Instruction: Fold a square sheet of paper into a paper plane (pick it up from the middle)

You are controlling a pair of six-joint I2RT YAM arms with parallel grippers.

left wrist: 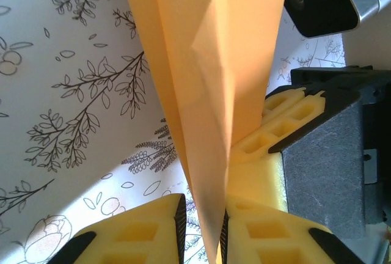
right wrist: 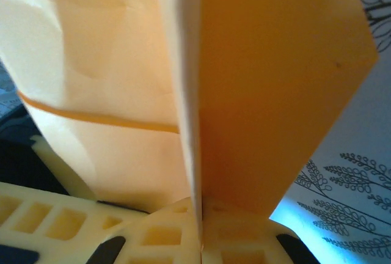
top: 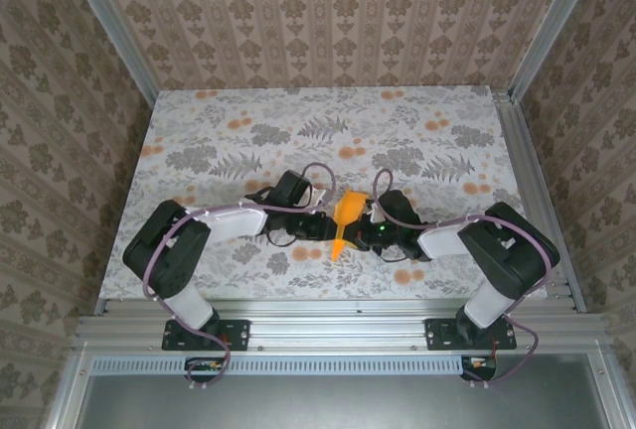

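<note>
The square sheet of paper, bright orange, is folded into a slim pointed paper plane held above the table between both arms. My right gripper is shut on its centre crease, with the wings spreading up to either side. My left gripper stands slightly open around the narrow end of the plane; its right pad touches the paper and a thin gap shows at the left pad. The right gripper's yellow fingers press the paper just beyond. In the top view the left gripper and right gripper meet at the plane.
The table has a floral cloth with small orange flower prints. Patterned walls stand on three sides, with metal rails along the edges. Both arms' cables loop near the middle.
</note>
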